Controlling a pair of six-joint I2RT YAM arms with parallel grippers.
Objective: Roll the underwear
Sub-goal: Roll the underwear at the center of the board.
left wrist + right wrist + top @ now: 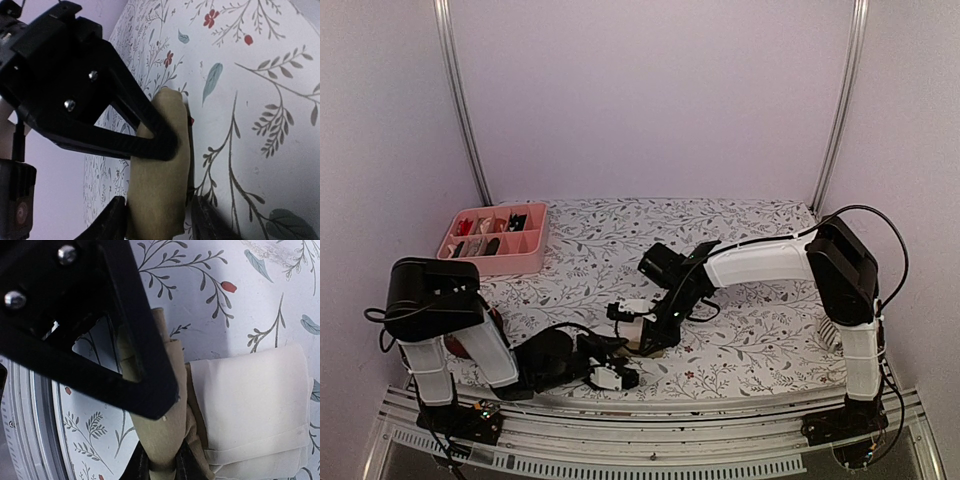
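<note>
The tan-beige underwear (654, 338) lies partly rolled on the flowered cloth near the front middle, its pale band (250, 405) folded flat beside the roll (165, 440). My right gripper (165, 469) is shut on the end of the tan roll. My right gripper (645, 322) comes down onto it from behind. My left gripper (162, 222) is open, a finger (114, 220) on either side of the tan roll (160, 195). My left gripper (617, 372) reaches in low from the front left. The black underwear is not visible.
A pink compartment tray (525, 262) with small items stands at the back left. Something reddish (458, 347) lies behind the left arm. The table's front rail (720, 405) runs just below the grippers. Metal posts (840, 100) frame the back wall.
</note>
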